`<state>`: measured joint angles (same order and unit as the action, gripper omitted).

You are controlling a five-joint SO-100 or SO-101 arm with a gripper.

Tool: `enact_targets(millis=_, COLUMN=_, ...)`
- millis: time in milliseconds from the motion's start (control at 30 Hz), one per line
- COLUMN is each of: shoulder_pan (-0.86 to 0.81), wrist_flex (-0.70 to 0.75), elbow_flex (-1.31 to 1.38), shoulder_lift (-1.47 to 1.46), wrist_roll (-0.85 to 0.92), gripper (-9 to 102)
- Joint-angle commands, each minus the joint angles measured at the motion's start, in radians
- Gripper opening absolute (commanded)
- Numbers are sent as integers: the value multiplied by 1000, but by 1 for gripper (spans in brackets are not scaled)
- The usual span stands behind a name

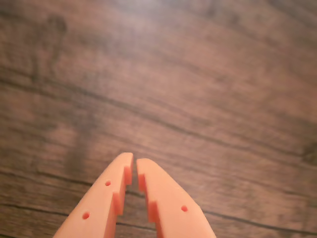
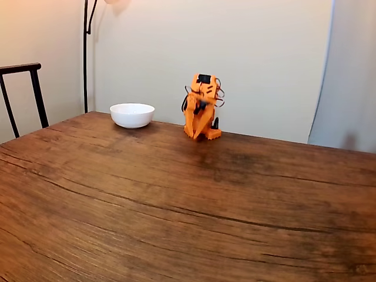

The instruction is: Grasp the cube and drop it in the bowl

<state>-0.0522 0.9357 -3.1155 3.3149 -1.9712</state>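
Observation:
The white bowl (image 2: 132, 114) stands at the far left of the wooden table in the fixed view. Right of it, the orange arm (image 2: 201, 108) sits folded up at the table's far edge. In the wrist view my orange gripper (image 1: 134, 159) rises from the bottom edge. Its two fingertips are nearly touching and hold nothing, with bare wood below them. The cube is out of view.
The dark wood table (image 2: 194, 205) stretches wide toward the camera. A dark chair back (image 2: 23, 94) stands at the left edge. Behind the bowl, a thin lamp pole (image 2: 86, 56) rises against the wall.

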Motion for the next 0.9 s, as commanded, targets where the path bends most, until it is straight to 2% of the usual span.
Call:
enact_targets(millis=0, shoulder_pan=-6, wrist_flex=-2, elbow_flex=5, shoulder_lift=6, wrist_roll=5, gripper=-1)
enact_targets(millis=200, shoulder_pan=-71, wrist_flex=100, elbow_flex=5, shoulder_lift=5, wrist_roll=5, gripper=-1)
enact_targets(millis=500, shoulder_pan=-64, wrist_flex=295, elbow_flex=5, shoulder_lift=6, wrist_roll=3, gripper=-1)
enact_targets(millis=867, shoulder_pan=-66, wrist_flex=353, elbow_flex=5, shoulder_lift=6, wrist_roll=5, gripper=0)
